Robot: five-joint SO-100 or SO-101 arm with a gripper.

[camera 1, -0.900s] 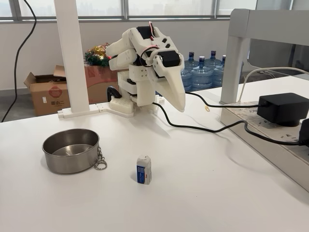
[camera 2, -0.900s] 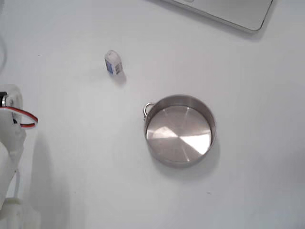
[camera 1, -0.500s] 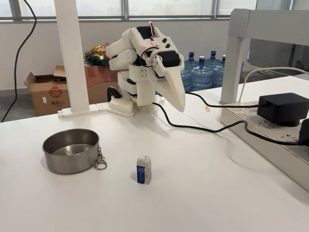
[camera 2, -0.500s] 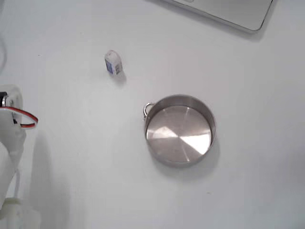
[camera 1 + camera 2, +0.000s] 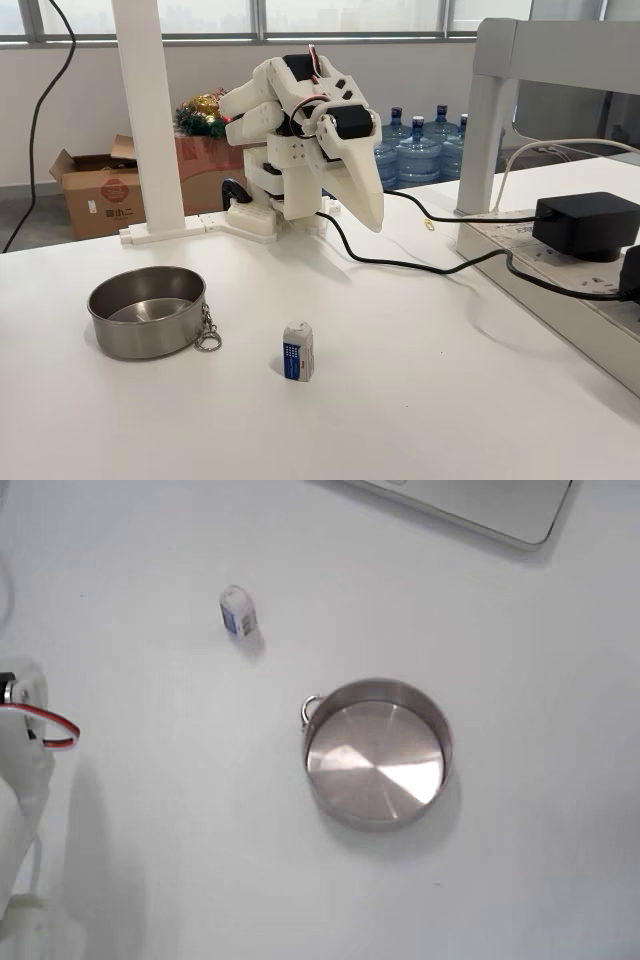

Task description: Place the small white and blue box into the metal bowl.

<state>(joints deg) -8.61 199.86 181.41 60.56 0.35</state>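
Observation:
The small white and blue box [image 5: 298, 351] stands upright on the white table, also seen from above [image 5: 238, 611]. To its left in the front fixed view sits the metal bowl [image 5: 140, 335], empty, with a keyring clip [image 5: 208, 336] hanging at its rim; from above, the bowl [image 5: 378, 765] lies right of and below the box. My white arm is folded up at the back of the table. Its gripper [image 5: 372, 222] points down, shut and holding nothing, well behind and above the box. A part of the arm [image 5: 20, 810] shows at the left edge.
A black cable [image 5: 420, 265] runs across the table to a black power adapter [image 5: 585, 222] on a grey ledge [image 5: 560, 300] at the right. A white post [image 5: 150, 110] stands at the back left. A grey laptop corner [image 5: 480, 505] lies at the top of the overhead picture.

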